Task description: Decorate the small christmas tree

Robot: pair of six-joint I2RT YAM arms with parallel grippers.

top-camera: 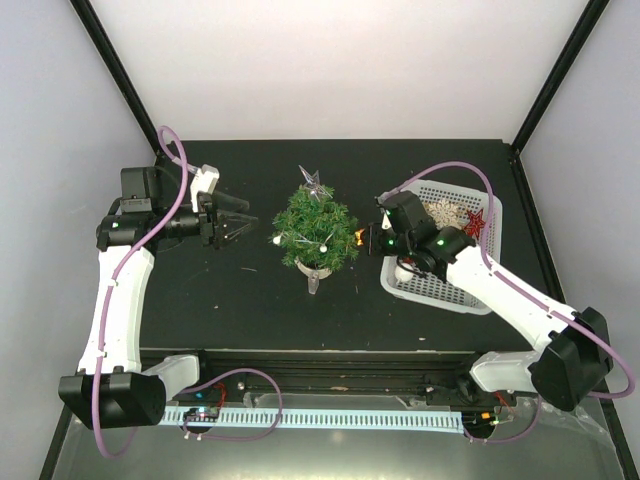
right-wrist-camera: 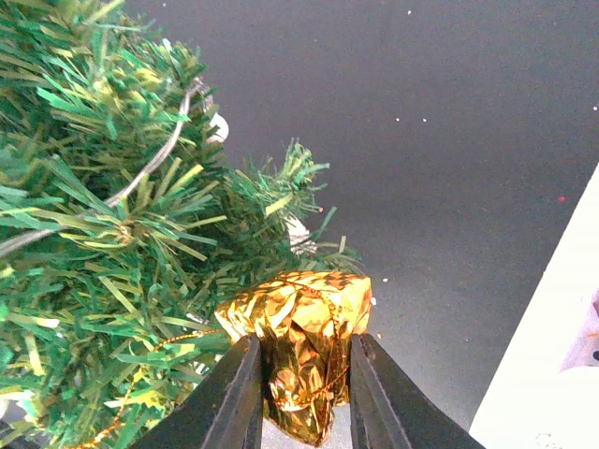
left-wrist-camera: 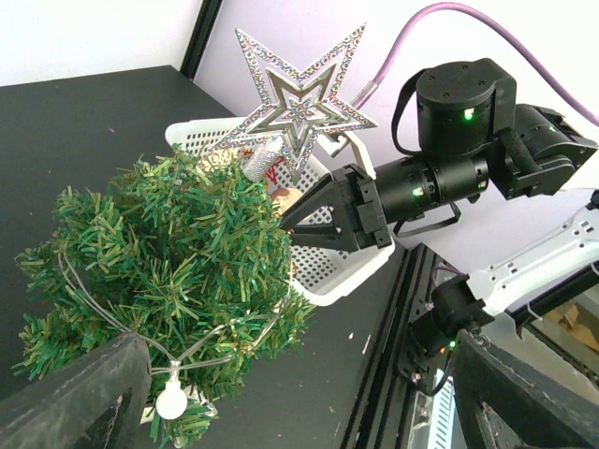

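Observation:
The small christmas tree [top-camera: 315,232] stands mid-table in a white pot, with a silver glitter star [top-camera: 313,183] on top and a light string with white bulbs [left-wrist-camera: 171,400]. My right gripper [top-camera: 365,238] is at the tree's right side, shut on a gold foil gift ornament [right-wrist-camera: 304,327] that touches the outer branches [right-wrist-camera: 103,234]. Its gold string lies among the needles. My left gripper [top-camera: 240,222] hangs open and empty just left of the tree. In the left wrist view its fingertips [left-wrist-camera: 75,393] frame the tree [left-wrist-camera: 168,271] and star [left-wrist-camera: 299,94].
A white mesh basket [top-camera: 475,295] sits right of the tree, under the right arm, holding a white snowflake [top-camera: 445,212] and a red star [top-camera: 474,222]. A black rail and a white cable chain [top-camera: 330,418] run along the near table edge. White walls enclose the black table.

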